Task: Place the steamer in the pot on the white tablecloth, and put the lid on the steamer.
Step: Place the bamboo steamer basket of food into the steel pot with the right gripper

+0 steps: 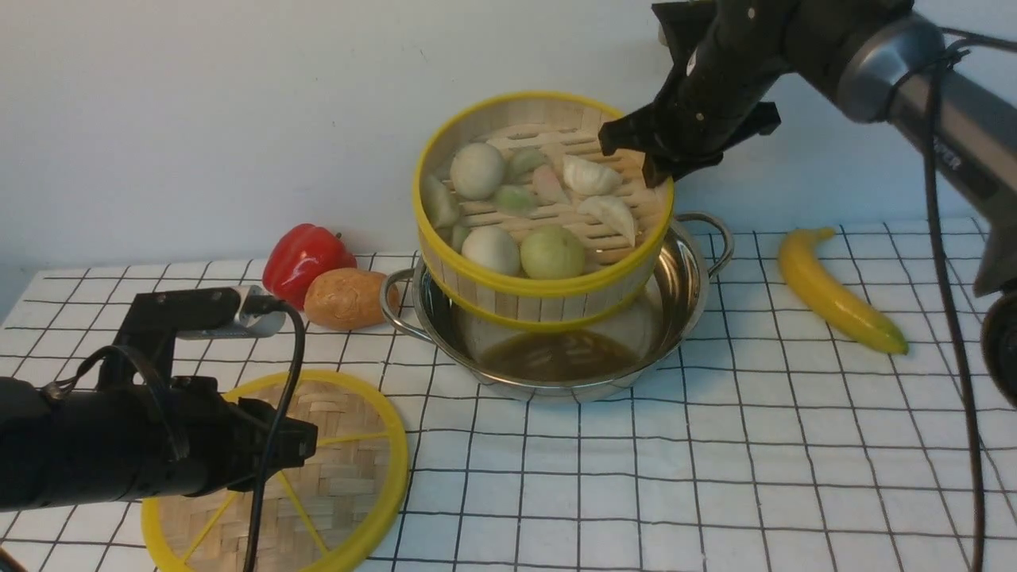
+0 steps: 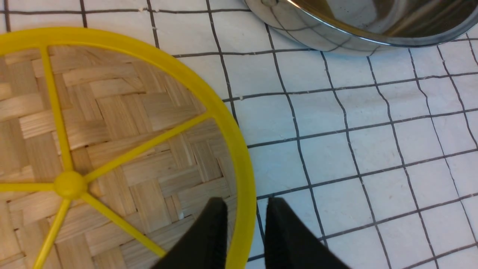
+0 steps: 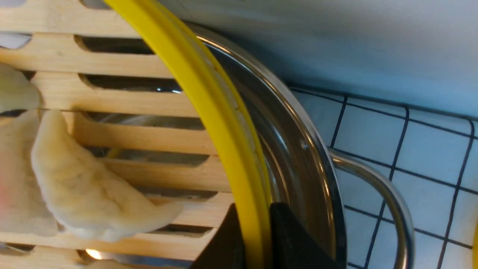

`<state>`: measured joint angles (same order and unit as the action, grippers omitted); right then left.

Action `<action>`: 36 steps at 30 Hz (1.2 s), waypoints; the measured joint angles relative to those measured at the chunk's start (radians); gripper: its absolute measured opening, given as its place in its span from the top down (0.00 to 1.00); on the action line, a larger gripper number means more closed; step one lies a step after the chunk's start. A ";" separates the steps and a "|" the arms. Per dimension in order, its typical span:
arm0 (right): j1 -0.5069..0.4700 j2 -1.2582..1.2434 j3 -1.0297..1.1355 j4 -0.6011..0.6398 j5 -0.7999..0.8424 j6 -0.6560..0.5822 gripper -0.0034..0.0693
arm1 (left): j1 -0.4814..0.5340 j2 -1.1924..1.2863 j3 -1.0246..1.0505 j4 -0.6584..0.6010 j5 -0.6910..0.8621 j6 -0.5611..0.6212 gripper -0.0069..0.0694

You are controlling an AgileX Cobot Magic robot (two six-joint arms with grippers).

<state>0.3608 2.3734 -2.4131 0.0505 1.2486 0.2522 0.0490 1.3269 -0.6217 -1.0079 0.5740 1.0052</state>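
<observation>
The steamer, full of white and green dumplings, hangs tilted over the pot, its low edge inside the pot. My right gripper is shut on the steamer's far-right yellow rim. In the right wrist view my right gripper pinches that rim, with the pot below it. The lid lies flat on the white tablecloth at the front left. My left gripper hovers over it. In the left wrist view my left gripper straddles the lid's rim, jaws slightly apart.
A red pepper and a potato lie left of the pot, near its left handle. A yellow banana lies to its right. The pot's edge is close beyond the lid. A wall stands right behind the table.
</observation>
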 joint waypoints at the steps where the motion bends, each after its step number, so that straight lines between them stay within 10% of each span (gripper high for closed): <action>1: 0.000 0.004 0.000 -0.001 0.004 0.001 0.85 | 0.000 0.000 0.000 0.000 0.000 0.000 0.71; 36: 0.000 0.092 0.099 -0.030 -0.008 -0.002 0.85 | 0.000 0.000 -0.001 0.000 0.000 0.000 0.71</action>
<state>0.3608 2.4658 -2.3146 0.0203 1.2403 0.2498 0.0490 1.3273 -0.6228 -1.0079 0.5740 1.0052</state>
